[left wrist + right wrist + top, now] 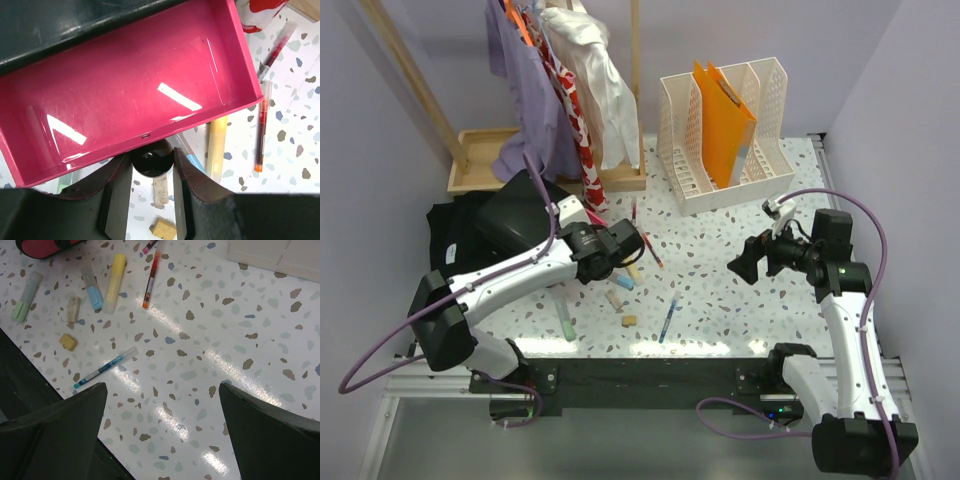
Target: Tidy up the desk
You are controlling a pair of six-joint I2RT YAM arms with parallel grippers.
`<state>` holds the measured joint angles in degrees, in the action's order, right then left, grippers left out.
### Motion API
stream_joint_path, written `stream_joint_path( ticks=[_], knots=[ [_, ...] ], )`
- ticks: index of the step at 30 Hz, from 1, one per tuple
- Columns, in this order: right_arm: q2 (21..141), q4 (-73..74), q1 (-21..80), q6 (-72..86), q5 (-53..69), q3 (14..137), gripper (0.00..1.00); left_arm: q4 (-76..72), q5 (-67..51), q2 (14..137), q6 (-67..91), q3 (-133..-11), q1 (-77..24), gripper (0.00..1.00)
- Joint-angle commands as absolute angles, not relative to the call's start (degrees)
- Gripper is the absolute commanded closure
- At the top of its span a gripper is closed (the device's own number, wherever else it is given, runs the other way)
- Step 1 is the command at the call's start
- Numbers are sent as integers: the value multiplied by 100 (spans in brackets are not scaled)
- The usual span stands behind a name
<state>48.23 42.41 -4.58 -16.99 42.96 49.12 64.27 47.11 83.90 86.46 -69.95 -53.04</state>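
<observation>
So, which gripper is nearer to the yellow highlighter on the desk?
Left. The left gripper is just above the yellow highlighter, which lies beside its fingers. The right gripper hangs well off to the right, over bare desk past the blue pen.

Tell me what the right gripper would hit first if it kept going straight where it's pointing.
Most likely bare desk: the open right gripper aims at plain speckled top, with the blue pen off to one side.
</observation>
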Motion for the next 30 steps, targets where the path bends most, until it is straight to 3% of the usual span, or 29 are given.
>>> stream_joint_path(
  ticks=[1, 7, 10, 16, 19, 30],
  knots=[
    [4746, 4113, -492, -1731, 4254, 4878, 1, 6214, 4685, 8227, 8947, -7022, -5528, 82],
    [4737, 4122, -510, -1740, 4263, 4878, 1, 6249, 4676, 8183, 8912, -7207, -5739, 79],
    [4737, 4122, -501, -1749, 4263, 4878, 1, 6284, 4641, 8113, 8912, -7198, -5748, 71],
    [4764, 4131, -519, -1775, 4298, 4878, 1, 6161, 4430, 7752, 8632, -7163, -5766, 36],
    [4772, 4140, -519, -1793, 4324, 4878, 1, 5933, 4307, 7515, 8192, -7163, -5774, 28],
    [4772, 4157, -545, -1881, 4394, 4878, 1, 5038, 3676, 6593, 6497, -6680, -5774, 22]
  ],
)
